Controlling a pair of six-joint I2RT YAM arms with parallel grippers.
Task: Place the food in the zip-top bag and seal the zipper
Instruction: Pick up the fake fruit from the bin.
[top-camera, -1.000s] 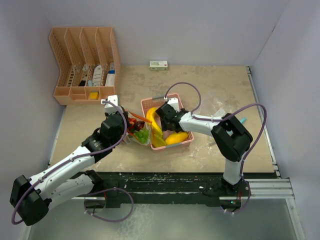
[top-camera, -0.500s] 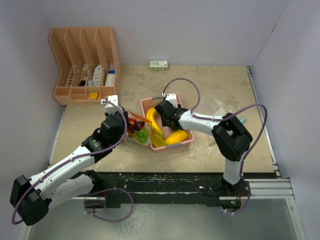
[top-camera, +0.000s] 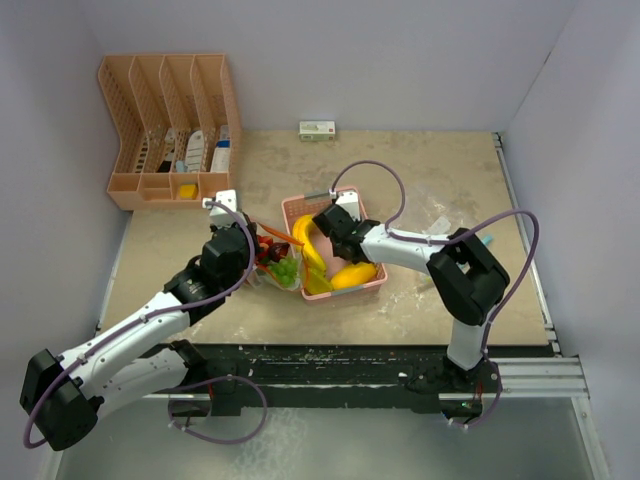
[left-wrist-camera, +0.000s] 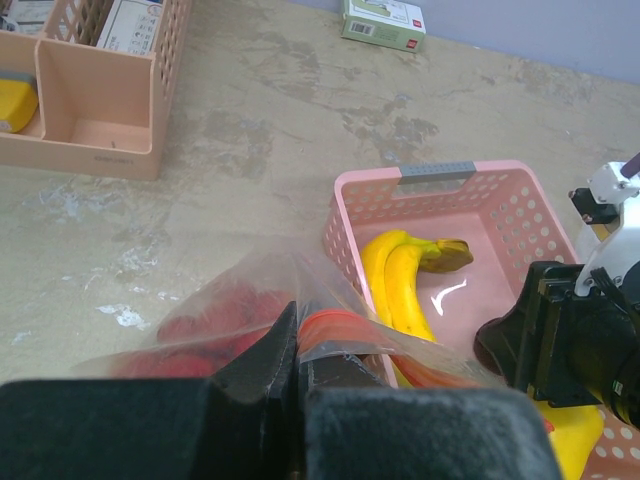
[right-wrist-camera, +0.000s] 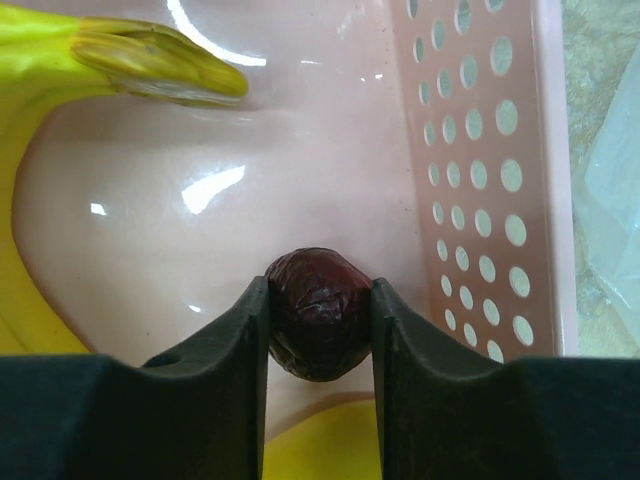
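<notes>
the right gripper (right-wrist-camera: 319, 300) is down in the pink basket (right-wrist-camera: 480, 150), pinching a small dark red fruit (right-wrist-camera: 318, 335). the zip-top bag (left-wrist-camera: 230, 310) waits just left of the basket, its edge squeezed tight by the left gripper (left-wrist-camera: 298, 365). the fruit has to go up and left.

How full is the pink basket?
Partly full: the basket holds bananas, a yellow mango, and a dark wrinkled fruit pinched by the right pincer.

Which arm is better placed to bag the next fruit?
Right: the right fingers clasp the dark red wrinkled fruit in the pink plastic basket; the left fingers pinch the clear zip-top bag.
</notes>
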